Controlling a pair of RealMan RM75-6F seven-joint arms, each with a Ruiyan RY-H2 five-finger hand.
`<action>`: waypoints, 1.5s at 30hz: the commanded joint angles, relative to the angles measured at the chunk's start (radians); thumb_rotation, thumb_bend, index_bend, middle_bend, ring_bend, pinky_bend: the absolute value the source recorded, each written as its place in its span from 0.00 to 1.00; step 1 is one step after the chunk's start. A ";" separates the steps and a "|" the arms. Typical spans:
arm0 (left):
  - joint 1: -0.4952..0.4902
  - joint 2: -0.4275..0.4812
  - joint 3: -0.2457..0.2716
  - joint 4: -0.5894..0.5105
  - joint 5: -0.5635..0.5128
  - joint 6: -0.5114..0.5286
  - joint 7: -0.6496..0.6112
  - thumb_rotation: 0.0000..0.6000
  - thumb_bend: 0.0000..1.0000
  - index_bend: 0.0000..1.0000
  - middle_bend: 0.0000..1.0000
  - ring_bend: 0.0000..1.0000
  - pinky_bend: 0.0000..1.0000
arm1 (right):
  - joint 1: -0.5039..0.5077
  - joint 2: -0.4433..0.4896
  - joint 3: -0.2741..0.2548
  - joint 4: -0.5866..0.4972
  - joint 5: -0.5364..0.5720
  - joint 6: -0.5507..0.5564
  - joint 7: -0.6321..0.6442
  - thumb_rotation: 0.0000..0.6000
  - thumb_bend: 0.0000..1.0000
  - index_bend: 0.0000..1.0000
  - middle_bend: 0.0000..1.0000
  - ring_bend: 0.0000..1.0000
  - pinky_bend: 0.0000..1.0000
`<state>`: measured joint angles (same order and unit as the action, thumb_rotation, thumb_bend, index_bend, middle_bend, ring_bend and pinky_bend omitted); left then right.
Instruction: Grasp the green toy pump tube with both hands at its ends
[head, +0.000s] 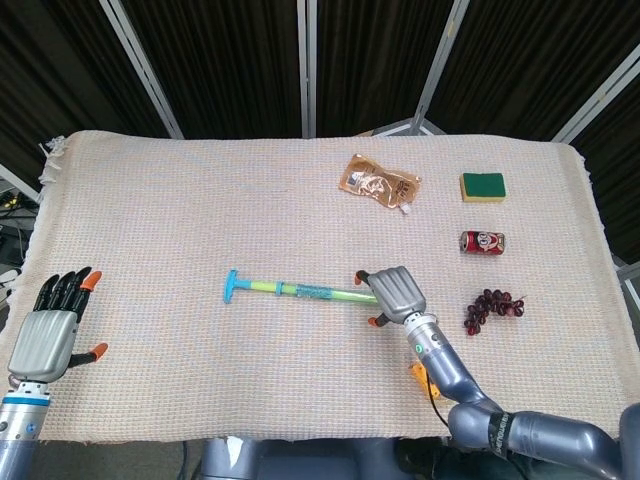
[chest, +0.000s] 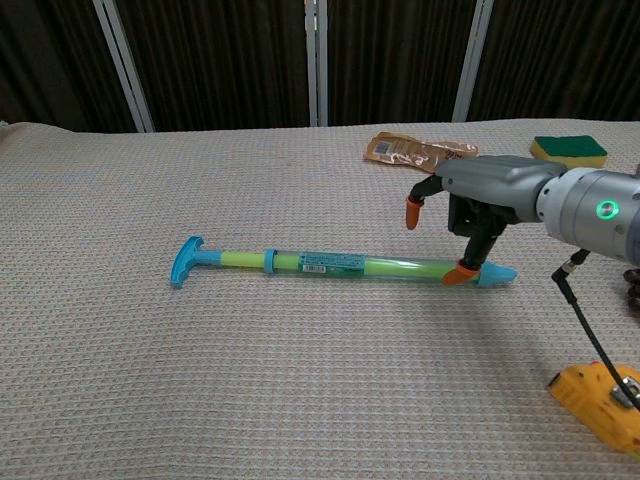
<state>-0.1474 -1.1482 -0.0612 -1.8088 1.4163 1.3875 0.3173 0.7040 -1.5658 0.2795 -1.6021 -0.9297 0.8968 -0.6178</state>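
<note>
The green toy pump tube (chest: 345, 265) lies flat and lengthwise across the middle of the woven tabletop (chest: 300, 380), a slender translucent green barrel with a printed label at mid-length, a blue collar, a blue T-shaped handle at one end and a blue conical tip at the other. The tip end sits directly beneath the orange-capped fingers (chest: 457, 274) of the right hand (chest: 485, 195), one fingertip touching or just beside the barrel. The handle end lies well apart from those fingers.
</note>
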 joint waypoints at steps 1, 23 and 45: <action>-0.001 0.000 -0.001 0.001 -0.004 -0.001 -0.002 1.00 0.00 0.00 0.00 0.00 0.00 | 0.053 -0.078 -0.003 0.064 0.076 0.044 -0.086 1.00 0.03 0.39 1.00 1.00 1.00; -0.015 -0.012 0.002 0.016 -0.038 -0.017 0.012 1.00 0.00 0.00 0.00 0.00 0.00 | 0.111 -0.219 -0.055 0.269 0.130 0.092 -0.118 1.00 0.11 0.45 1.00 1.00 1.00; -0.229 -0.168 -0.095 0.186 -0.055 -0.234 -0.030 1.00 0.20 0.20 0.73 0.72 0.90 | 0.094 -0.185 -0.079 0.253 0.109 0.094 -0.076 1.00 0.39 0.66 1.00 1.00 1.00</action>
<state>-0.3186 -1.2696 -0.1283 -1.6775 1.3491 1.2113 0.3268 0.7979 -1.7539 0.1999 -1.3438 -0.8245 0.9871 -0.6888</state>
